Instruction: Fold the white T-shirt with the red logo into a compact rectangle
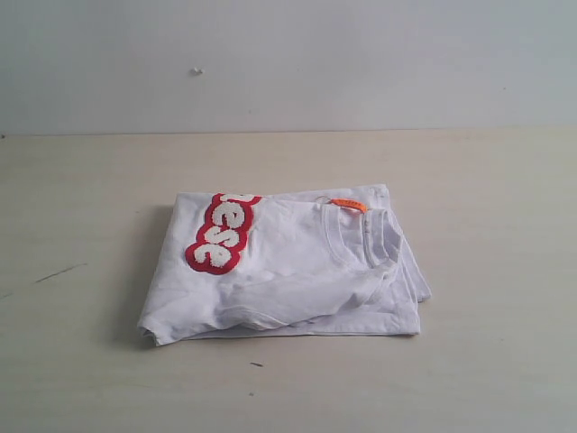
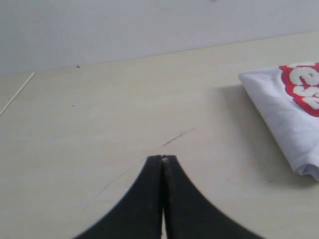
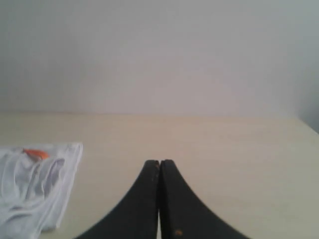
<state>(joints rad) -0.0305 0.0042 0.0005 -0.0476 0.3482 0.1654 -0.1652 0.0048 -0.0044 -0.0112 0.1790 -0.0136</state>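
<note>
1. Between the two grippers, on the table (image 1: 487,180), lies the white T-shirt (image 1: 297,271), folded into a rough rectangle; it is well apart from both, off to the inner side of each
2. Left gripper (image 2: 163,158): jaws clenched tip to tip, nothing held, over bare table
3. Right gripper (image 3: 159,162): likewise pressed together and empty
4. Step in hand, as judged: the fold looks near complete; any finishing should square the uneven under-layer that juts out on the right gripper's side and flatten the puffed corner nearest the left gripper, pressing down rather than dragging, so the stack does not slide
5. Lettering: the red logo (image 1: 223,234) shows fuzzy white letters "ese"; the rest is folded from sight. The orange neck tag (image 1: 348,205), by the collar (image 1: 374,239), is too small to read
</note>
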